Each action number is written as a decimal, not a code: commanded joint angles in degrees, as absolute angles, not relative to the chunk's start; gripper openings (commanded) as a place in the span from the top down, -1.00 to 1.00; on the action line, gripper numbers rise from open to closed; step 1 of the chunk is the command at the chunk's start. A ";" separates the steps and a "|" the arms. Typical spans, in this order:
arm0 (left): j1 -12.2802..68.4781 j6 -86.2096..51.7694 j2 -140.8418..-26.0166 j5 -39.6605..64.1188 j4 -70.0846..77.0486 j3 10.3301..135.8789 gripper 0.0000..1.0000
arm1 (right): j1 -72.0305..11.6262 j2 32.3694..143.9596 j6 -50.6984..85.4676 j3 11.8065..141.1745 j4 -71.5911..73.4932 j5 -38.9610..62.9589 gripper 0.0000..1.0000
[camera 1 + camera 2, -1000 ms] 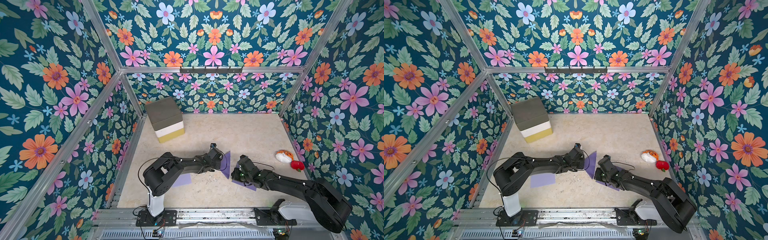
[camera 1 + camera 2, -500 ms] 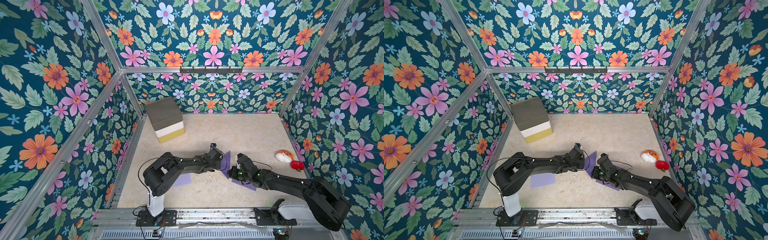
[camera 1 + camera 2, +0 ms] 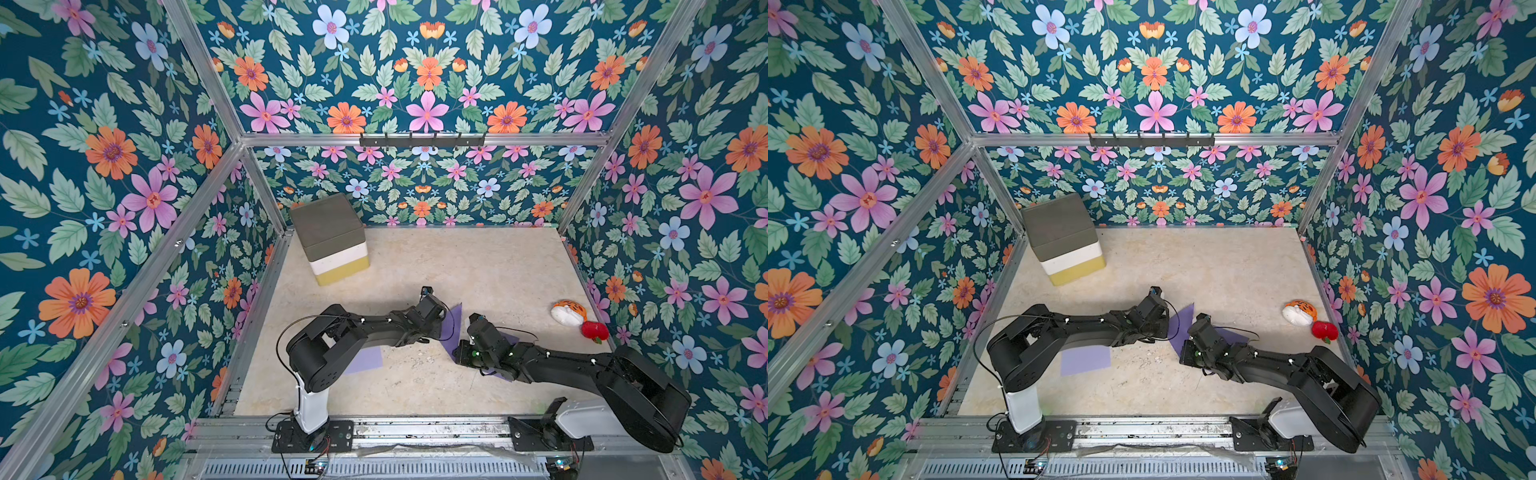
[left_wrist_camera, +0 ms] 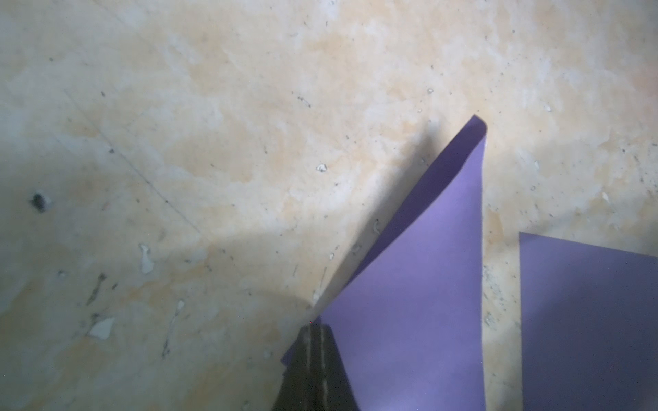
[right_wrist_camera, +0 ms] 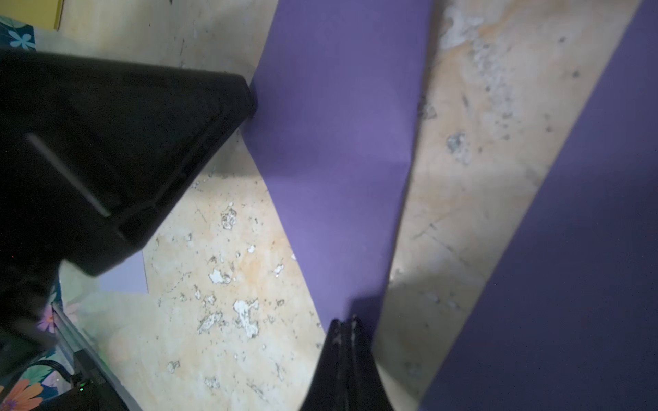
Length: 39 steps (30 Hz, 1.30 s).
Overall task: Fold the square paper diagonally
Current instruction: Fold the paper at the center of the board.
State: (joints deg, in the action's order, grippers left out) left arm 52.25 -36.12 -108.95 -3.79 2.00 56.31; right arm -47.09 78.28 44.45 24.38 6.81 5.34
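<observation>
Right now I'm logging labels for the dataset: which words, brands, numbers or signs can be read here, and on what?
No text can be read anywhere.
purple paper: blank.
stacked block: no label.
tiger toy: stripes, no writing.
red toy: plain.

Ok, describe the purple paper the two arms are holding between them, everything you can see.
The purple paper is a thin, matte, plain sheet, resting on the beige table and bowed rather than flat. The left fingers pinch one corner, the right fingers another. Its free tip curls over. No sharp crease shows yet.
</observation>
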 commanded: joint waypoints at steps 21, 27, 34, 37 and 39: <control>51.87 -35.86 -112.34 -5.43 -21.64 54.90 1.00 | -44.91 67.26 48.89 22.48 9.44 8.66 0.96; 51.87 -35.78 -112.44 -5.12 -21.70 55.06 1.00 | -44.91 72.11 48.17 23.84 10.70 10.12 0.99; 51.86 -35.76 -112.41 -5.41 -21.82 55.13 1.00 | -45.08 74.46 48.02 21.37 11.05 11.37 0.99; 51.85 -35.72 -112.41 -5.67 -22.00 55.20 1.00 | -45.70 75.05 48.25 20.38 10.55 11.34 1.00; 51.86 -35.74 -112.48 -5.79 -22.06 55.09 1.00 | -45.97 74.47 48.27 19.47 10.04 11.19 1.00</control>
State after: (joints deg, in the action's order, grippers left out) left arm 52.27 -36.07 -108.97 -3.84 1.54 56.62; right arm -45.67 74.74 48.31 20.12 9.74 10.90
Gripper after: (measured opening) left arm 0.073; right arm 0.062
